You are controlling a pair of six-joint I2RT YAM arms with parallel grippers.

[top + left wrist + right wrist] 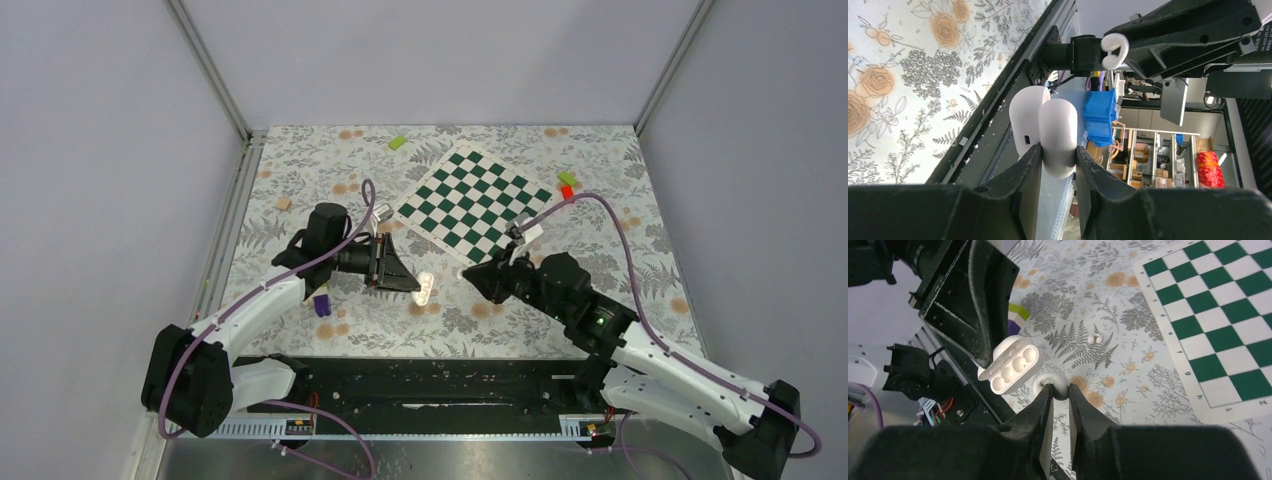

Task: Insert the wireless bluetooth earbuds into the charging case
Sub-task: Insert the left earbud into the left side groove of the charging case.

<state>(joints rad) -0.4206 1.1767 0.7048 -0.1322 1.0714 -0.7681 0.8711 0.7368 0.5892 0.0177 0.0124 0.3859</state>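
My left gripper (413, 284) is shut on the white charging case (425, 290) and holds it above the floral cloth. The left wrist view shows the case (1058, 127) pinched between the fingers, lid open. In the right wrist view the open case (1010, 369) shows its round wells. My right gripper (1060, 388) is shut on a white earbud (1054, 385), just right of the case and close to it. That earbud also shows in the left wrist view (1113, 49). A second small white bud (1094, 338) lies on the cloth beyond.
A green chessboard (470, 200) lies at the back middle. A green-white-purple block (322, 303) sits under the left arm. A green block (398, 142), a green-red block (567, 185) and a tan cube (284, 203) lie around. A black rail (430, 380) runs along the near edge.
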